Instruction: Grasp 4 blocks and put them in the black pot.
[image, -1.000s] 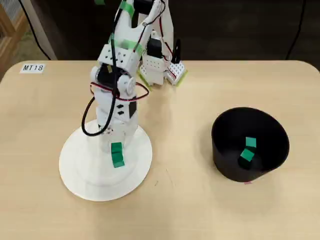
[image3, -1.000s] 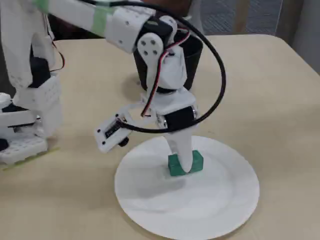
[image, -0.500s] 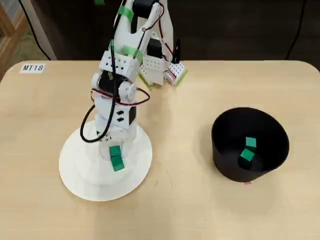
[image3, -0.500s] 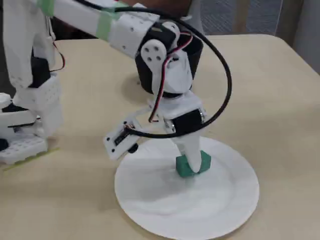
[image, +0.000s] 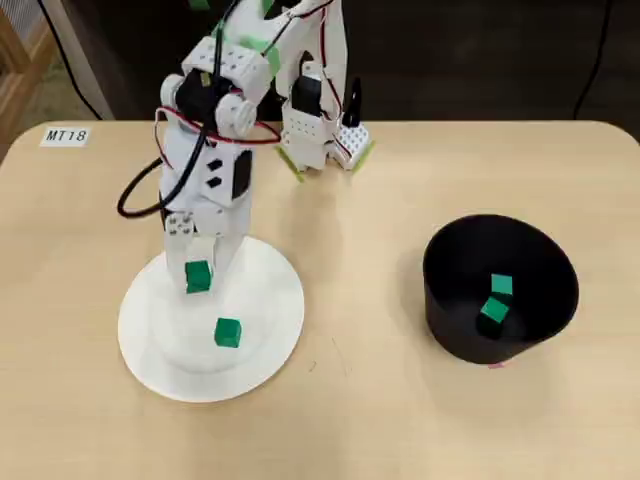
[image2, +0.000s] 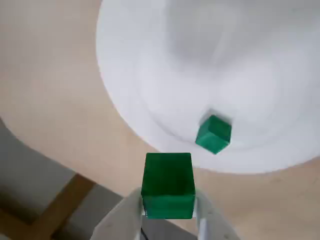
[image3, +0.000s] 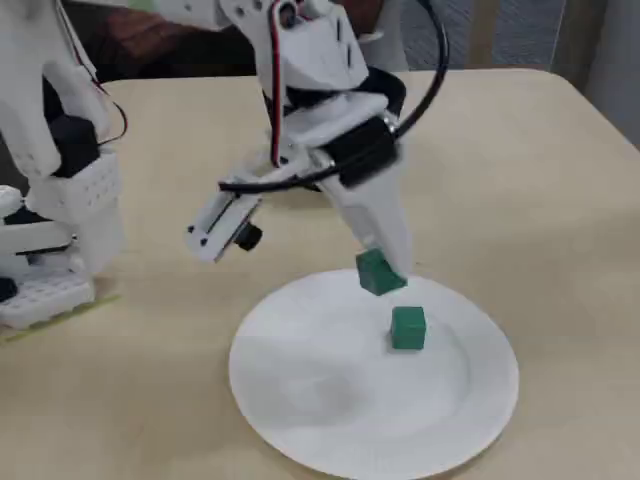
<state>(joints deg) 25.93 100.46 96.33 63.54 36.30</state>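
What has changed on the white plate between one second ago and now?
The claw rose off the white plate, carrying one green block shut between its fingers. The other block stayed on the plate, and two blocks remain in the black pot.

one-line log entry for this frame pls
gripper: shut on block, lifted above plate | plate: one block | black pot: two blocks

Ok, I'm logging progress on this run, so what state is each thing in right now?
gripper: shut on a green block, lifted above the plate
held block: clamped between the fingers, off the plate
loose block: resting on the white plate
white plate: flat on the table
black pot: upright, open
two blocks: lying inside the black pot
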